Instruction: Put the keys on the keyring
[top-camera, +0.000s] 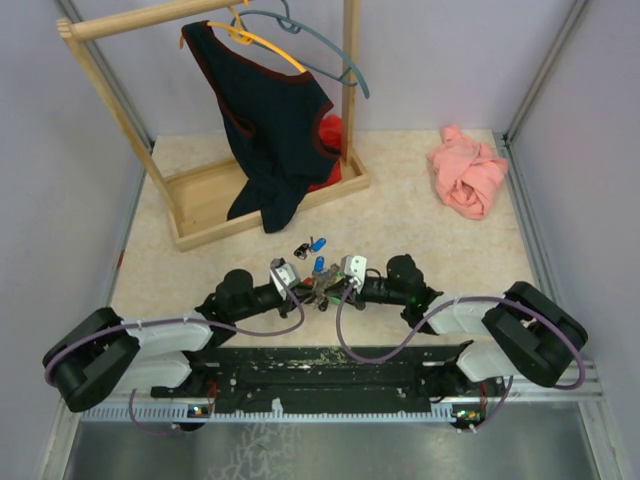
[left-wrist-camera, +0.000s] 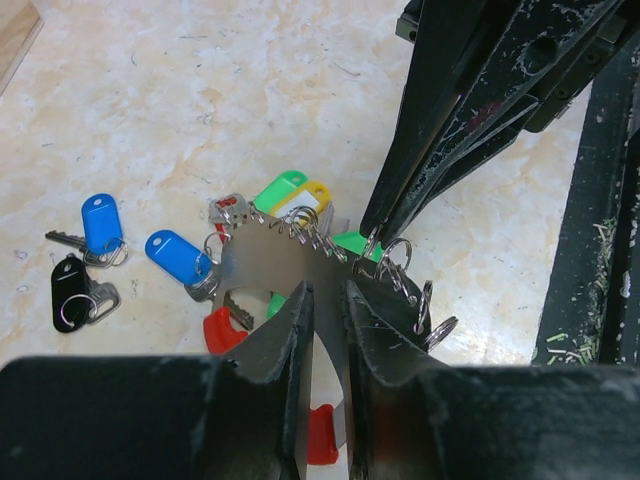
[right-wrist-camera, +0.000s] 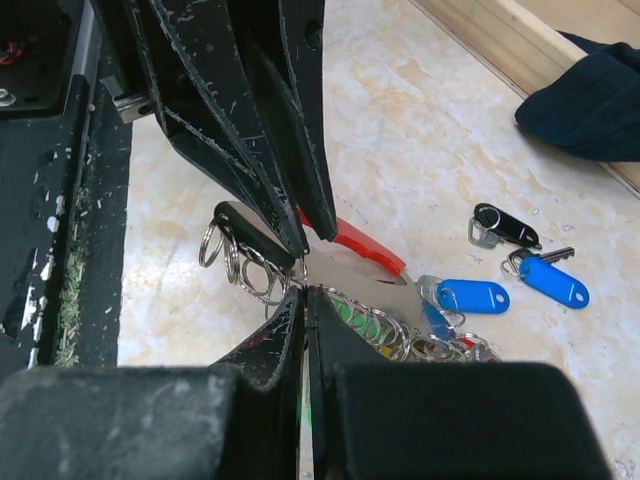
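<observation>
The keys are lying in the middle of the counter (left-wrist-camera: 200, 100), just ahead of both arms. A blue key (left-wrist-camera: 101, 223) and a black key (left-wrist-camera: 69, 290) are lying loose, just beside each other and apart from the main cluster. A second blue key (left-wrist-camera: 178, 256) is lying against the edge of the keyring (left-wrist-camera: 258, 272), a silvery plate fringed with wire rings (left-wrist-camera: 300, 225). I cannot tell whether it is hooked on. A red tag (left-wrist-camera: 222, 330), a green tag (left-wrist-camera: 280, 190) and a yellow tag (left-wrist-camera: 312, 193) are crowding around the plate.

The left jaws are reaching in nearly level from the left side of the keyring. They are standing slightly released, with a narrow gap between the fingertips (left-wrist-camera: 292, 325) and the plate showing through it. The right jaws are coming in from the opposite side, clenched tight, and their fingertips (right-wrist-camera: 272, 340) are pressing in among the rings at the plate's edge. I cannot tell whether a ring is pinched between them. The two sets of jaws are almost meeting tip to tip over the keyring.

Farther back, a wooden rack (top-camera: 200, 205) is standing on the counter with a dark top (top-camera: 270, 110) hanging from it on a hanger (top-camera: 265, 42). A pink cloth (top-camera: 468, 172) is lying crumpled near the back right corner, well apart from the keys.
</observation>
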